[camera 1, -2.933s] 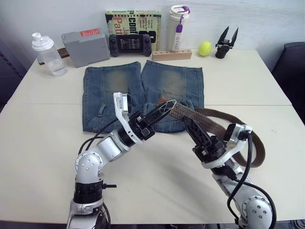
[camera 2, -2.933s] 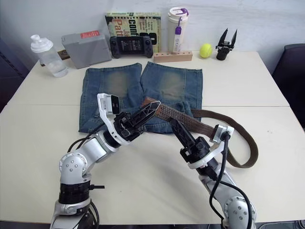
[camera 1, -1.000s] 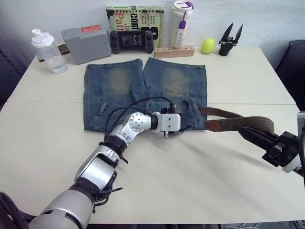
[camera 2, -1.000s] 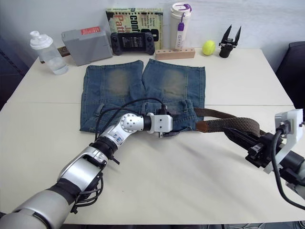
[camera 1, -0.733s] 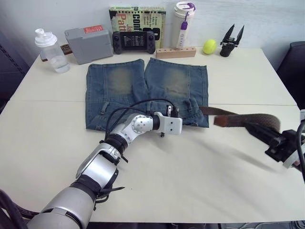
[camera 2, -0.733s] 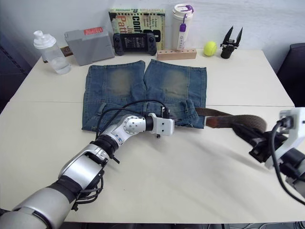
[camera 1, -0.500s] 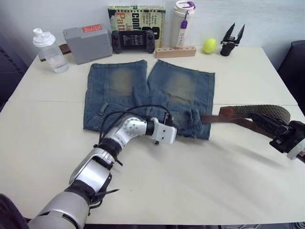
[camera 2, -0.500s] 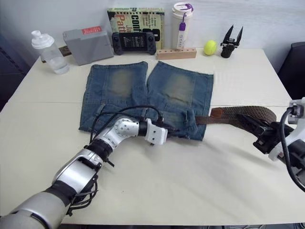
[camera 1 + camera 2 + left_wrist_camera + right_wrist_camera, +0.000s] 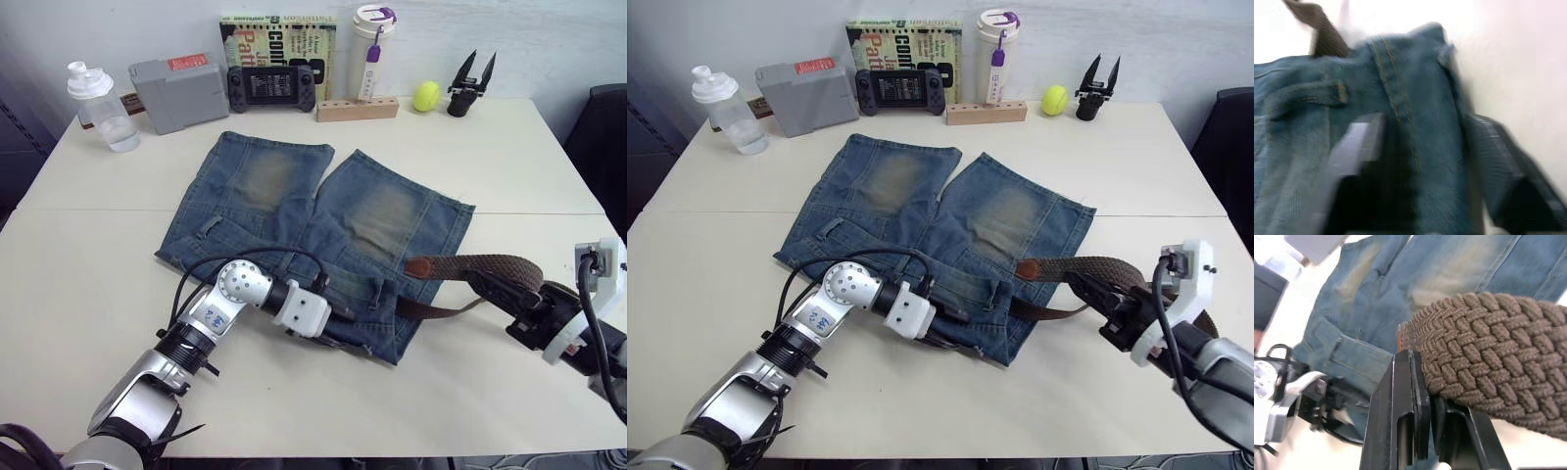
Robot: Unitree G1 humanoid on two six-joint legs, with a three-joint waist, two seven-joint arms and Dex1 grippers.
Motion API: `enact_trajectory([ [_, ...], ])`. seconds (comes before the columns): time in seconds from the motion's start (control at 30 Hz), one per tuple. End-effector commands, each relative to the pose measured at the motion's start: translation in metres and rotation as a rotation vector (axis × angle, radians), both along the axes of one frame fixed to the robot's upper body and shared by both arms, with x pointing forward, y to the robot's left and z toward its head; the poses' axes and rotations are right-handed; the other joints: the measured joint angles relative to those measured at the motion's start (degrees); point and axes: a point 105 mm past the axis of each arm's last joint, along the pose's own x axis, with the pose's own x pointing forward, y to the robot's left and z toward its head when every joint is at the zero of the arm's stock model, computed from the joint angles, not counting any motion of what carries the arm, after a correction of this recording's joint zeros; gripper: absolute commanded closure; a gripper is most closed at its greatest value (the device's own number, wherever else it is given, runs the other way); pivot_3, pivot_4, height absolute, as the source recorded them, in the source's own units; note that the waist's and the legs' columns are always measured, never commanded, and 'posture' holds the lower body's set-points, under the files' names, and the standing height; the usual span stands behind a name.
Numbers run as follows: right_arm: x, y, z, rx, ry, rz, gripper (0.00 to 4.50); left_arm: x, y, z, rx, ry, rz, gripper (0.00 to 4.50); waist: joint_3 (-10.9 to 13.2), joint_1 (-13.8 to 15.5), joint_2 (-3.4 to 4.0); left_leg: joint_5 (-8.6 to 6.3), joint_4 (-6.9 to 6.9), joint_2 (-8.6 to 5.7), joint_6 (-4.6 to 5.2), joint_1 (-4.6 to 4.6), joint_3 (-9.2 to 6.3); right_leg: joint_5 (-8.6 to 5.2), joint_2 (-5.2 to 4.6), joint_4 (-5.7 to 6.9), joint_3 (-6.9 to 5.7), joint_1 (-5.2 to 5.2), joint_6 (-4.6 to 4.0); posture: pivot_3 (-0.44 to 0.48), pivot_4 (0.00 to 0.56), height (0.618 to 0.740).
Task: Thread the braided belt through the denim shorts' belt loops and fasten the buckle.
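A pale cream table [image 9: 323, 411] carried everything. The denim shorts [image 9: 313, 230] lay spread flat and skewed on it, their waistband edge at the left gripper [image 9: 338, 313] and their legs stretching away from it. Well beyond both grippers, along the far edge, stood a clear bottle [image 9: 98, 108], a grey box [image 9: 176, 91], a black game controller [image 9: 268, 86], a book [image 9: 277, 44], a wooden block [image 9: 358, 108], a white tumbler [image 9: 367, 49], a yellow-green ball [image 9: 424, 96] and a spare black gripper [image 9: 464, 86], the last far ahead of the right gripper [image 9: 495, 292].
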Motion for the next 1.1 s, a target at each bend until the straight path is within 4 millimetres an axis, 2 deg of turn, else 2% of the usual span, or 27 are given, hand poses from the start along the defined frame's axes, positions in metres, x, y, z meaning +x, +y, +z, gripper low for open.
enact_trajectory([
  [0.03,-0.007,0.011,0.003,0.048,-0.003,-0.011,4.50,0.018,0.013,0.054,-0.110,0.078,0.114,0.16,0.0,0.0,0.00,0.01,0.02,0.00,-0.01,-0.01,-0.01,0.00,0.02,0.03,-0.01,0.00,0.00,0.000,0.150,0.696],
  [0.1,-0.010,0.014,-0.002,0.072,0.018,-0.018,4.50,0.025,0.025,0.073,-0.127,0.113,0.165,0.07,0.0,-0.1,0.00,0.03,0.02,0.00,-0.04,0.00,-0.03,0.00,0.06,0.07,-0.01,0.00,0.00,0.000,0.150,0.696],
  [0.2,-0.011,0.016,-0.008,0.105,0.049,-0.032,4.50,0.027,0.041,0.083,-0.093,0.161,0.214,0.07,0.0,-0.1,0.07,0.05,0.01,0.01,-0.06,0.03,-0.03,-0.01,0.11,0.07,-0.01,0.01,-0.01,0.000,0.150,0.696],
  [0.5,-0.006,0.020,-0.034,0.169,0.167,-0.068,4.50,0.024,0.069,0.073,-0.005,0.152,0.332,0.07,-0.1,0.0,0.09,0.06,0.02,0.02,-0.09,0.11,0.02,-0.03,0.13,0.05,0.06,0.06,-0.03,0.000,0.150,0.696],
  [0.7,-0.008,0.025,-0.048,0.184,0.218,-0.066,4.50,0.022,0.073,0.073,-0.009,0.159,0.356,0.07,-0.1,0.1,0.09,0.05,0.02,0.01,-0.10,0.10,0.02,-0.03,0.11,0.04,0.07,0.07,-0.03,0.000,0.150,0.696],
  [0.9,0.004,0.025,-0.050,0.188,0.201,-0.083,4.50,0.017,0.077,0.077,-0.026,0.175,0.372,0.07,-0.1,-0.1,0.10,0.06,0.01,0.01,-0.11,0.11,0.02,-0.03,0.11,0.08,0.08,0.03,-0.03,0.000,0.150,0.696],
  [1.1,0.013,0.039,-0.059,0.198,0.221,-0.053,4.50,0.016,0.098,0.089,-0.037,0.162,0.438,0.07,-0.1,-0.2,0.10,0.08,-0.01,0.02,-0.18,0.10,0.06,-0.09,0.12,0.20,0.13,-0.10,-0.14,0.000,0.150,0.696],
])
